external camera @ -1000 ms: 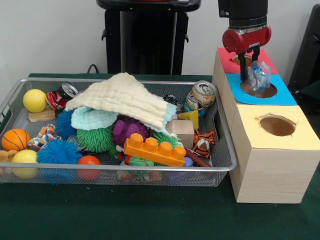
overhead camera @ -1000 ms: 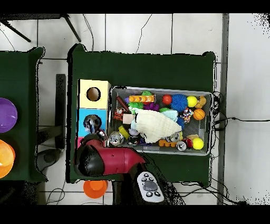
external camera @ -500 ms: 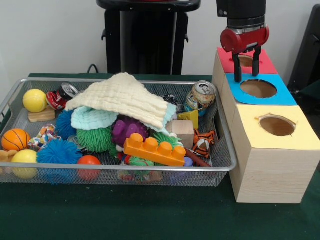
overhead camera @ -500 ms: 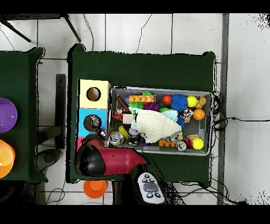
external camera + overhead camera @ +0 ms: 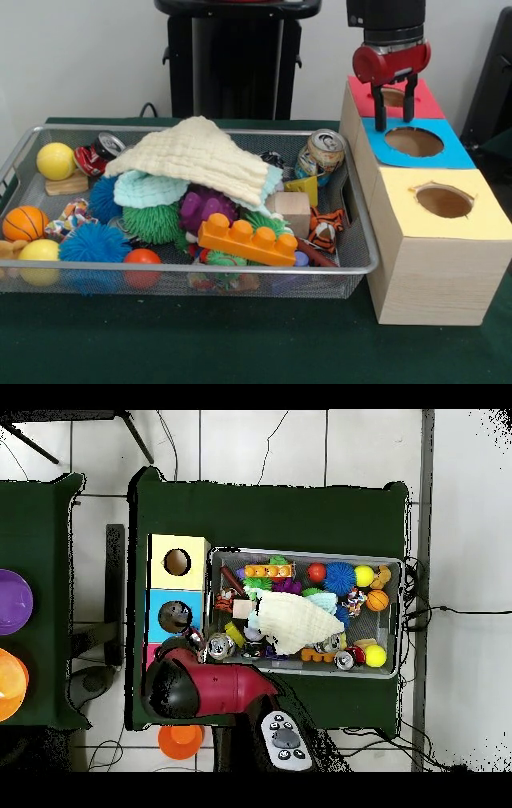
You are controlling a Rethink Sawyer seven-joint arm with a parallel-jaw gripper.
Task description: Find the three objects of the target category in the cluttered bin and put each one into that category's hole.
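Gripper (image 5: 395,104) hangs over the sorting box (image 5: 432,264), between red panel (image 5: 424,102) and blue hole (image 5: 414,142); fingers spread, nothing in them. You've got cans left in the bin (image 5: 352,264): one upright at the right end (image 5: 321,154), touching the yellow block (image 5: 302,189), and a crushed red one (image 5: 98,154) far left beside the cloth (image 5: 196,158). Yellow hole (image 5: 443,201) sits nearest cam.
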